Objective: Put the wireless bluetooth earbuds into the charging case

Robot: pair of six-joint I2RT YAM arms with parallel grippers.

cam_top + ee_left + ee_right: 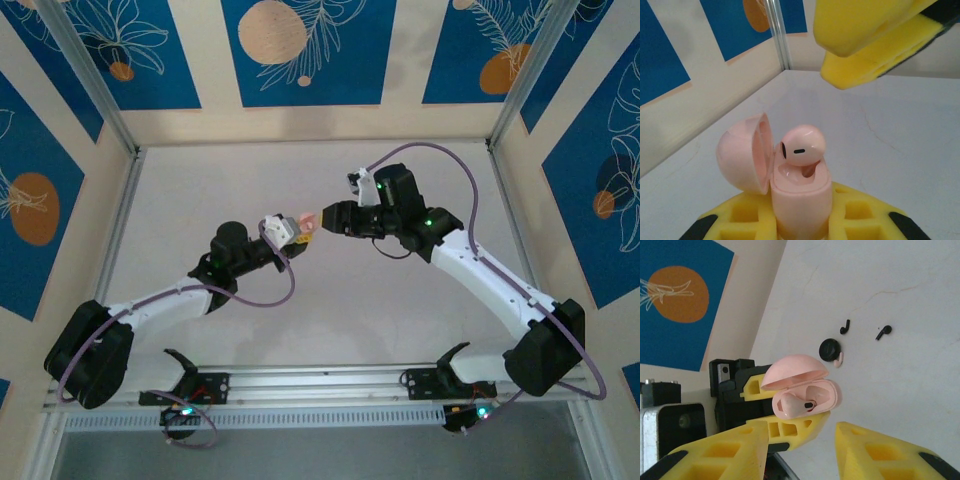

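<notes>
Bright, even, diffuse light; soft faint shadows; right end effector (802,440) slightly blurred close up.

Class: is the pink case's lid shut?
No, the lid of the case stands open, a pink earbud sitting inside.

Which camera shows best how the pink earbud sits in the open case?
Left wrist: the pink earbud is close and sharp, its head standing above the rim of the open case. The right wrist shows it smaller, lying under the lid. From the top camera the case is a pink spot; the earbud cannot be made out.
</notes>
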